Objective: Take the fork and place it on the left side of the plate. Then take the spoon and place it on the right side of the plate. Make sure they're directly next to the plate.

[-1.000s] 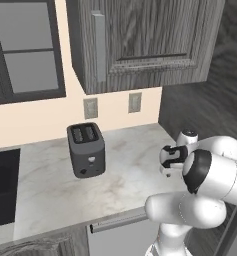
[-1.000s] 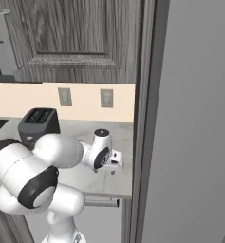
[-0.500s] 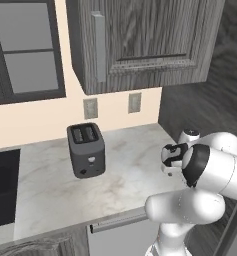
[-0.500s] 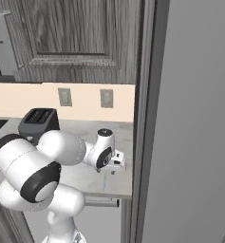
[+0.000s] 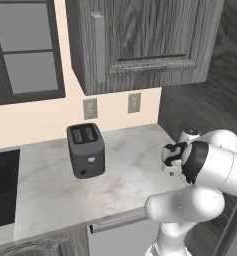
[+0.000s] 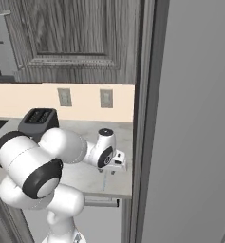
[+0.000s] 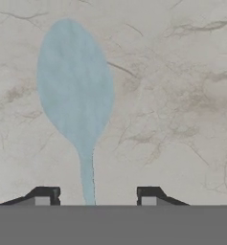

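A pale blue-grey spoon with an oval bowl (image 7: 74, 83) lay flat on the pale marbled stone tabletop (image 7: 182, 95). In the hand view its bowl pointed to the top of the picture, and its thin handle ran down between the two dark fingertips (image 7: 45, 195) of the claw (image 7: 95, 196). The handle sat closer to the left tip than to the right one, with bare tabletop showing on both sides of it. The claw stood partly open, straddling the handle, tips not touching it, nothing gripped.

In the right base view a thin pale strip of the spoon's handle (image 6: 104, 181) showed on the tabletop just below the white hand. It lay near the front edge of the tabletop (image 6: 85, 182), close to the tall grey panel (image 6: 190, 118) on the right. The claw (image 6: 107, 171) pointed down at it.

In the left base view the white arm bent over the right end of the tabletop (image 5: 120, 170), and the hand was mostly hidden behind the arm's own body.

A dark grey two-slot toaster (image 5: 85, 150) stood well apart to the left. Behind it, two wall outlets (image 5: 90, 108) sat on the cream wall under a dark wood cabinet (image 5: 140, 40).
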{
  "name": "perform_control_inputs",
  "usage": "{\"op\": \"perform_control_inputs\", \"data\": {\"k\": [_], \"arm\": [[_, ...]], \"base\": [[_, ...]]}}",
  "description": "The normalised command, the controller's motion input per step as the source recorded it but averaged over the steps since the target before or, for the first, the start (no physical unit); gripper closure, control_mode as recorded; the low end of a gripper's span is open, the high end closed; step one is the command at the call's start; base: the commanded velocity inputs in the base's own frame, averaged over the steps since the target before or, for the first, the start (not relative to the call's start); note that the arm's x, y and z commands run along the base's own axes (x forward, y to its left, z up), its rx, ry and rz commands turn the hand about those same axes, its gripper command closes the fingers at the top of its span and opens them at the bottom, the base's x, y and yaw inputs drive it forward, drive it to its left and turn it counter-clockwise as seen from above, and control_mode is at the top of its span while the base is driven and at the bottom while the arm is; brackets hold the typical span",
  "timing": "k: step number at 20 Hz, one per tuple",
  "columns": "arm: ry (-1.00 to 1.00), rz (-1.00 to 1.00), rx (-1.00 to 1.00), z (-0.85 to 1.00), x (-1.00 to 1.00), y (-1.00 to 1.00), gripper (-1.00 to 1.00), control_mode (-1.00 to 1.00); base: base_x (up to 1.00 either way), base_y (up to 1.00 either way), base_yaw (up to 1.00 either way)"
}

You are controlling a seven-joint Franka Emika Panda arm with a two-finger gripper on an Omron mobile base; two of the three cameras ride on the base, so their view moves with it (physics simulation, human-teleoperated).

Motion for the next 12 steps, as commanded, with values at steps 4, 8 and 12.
{"op": "perform_control_inputs", "data": {"k": [4,8,12], "arm": [[-0.05,0.00,-0.01,-0.46,-0.19,0.47,1.00,-1.00],[-0.03,0.00,-0.01,-0.34,-0.21,0.45,1.00,-1.00],[0.00,0.02,0.00,-0.16,-0.15,0.35,1.00,-1.00]], "base": [[0.00,0.00,0.00],[0.00,0.00,0.00],[0.00,0.00,0.00]]}}
